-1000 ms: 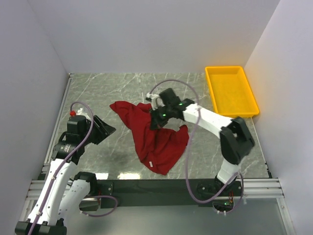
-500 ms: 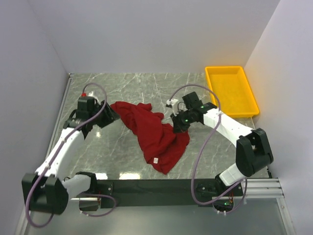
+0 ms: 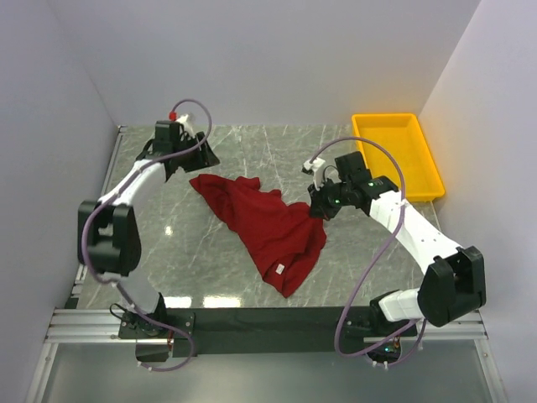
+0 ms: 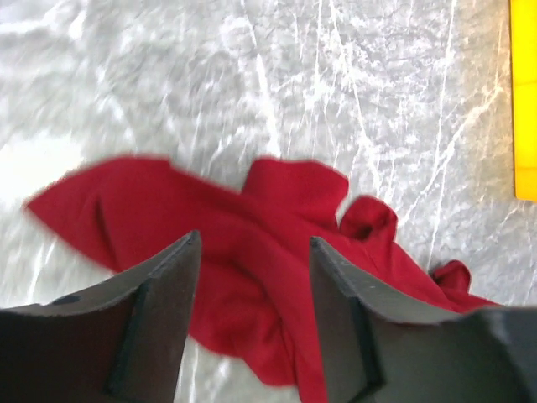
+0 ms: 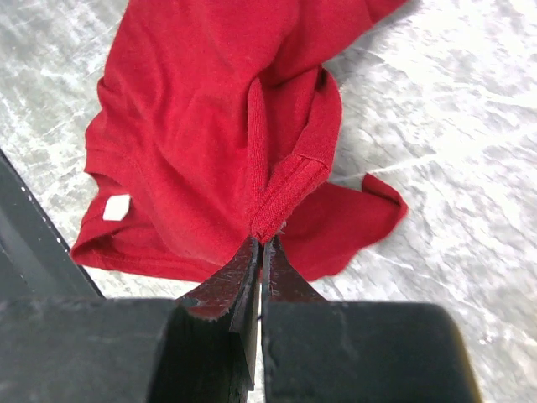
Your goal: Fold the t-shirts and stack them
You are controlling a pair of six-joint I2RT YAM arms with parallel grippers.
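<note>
The dark red t-shirt [image 3: 267, 228] lies unfolded and rumpled on the marble tabletop [image 3: 369, 252], a diagonal band across the middle of the top view from upper left to lower centre. Its upper-left end tapers to a flat point. The lower end is broader, with a small white tag [image 3: 279, 269] near the bottom edge. At its right side a hemmed edge is drawn up into a ridge, pinched in the closed right gripper [image 5: 260, 242].
</note>
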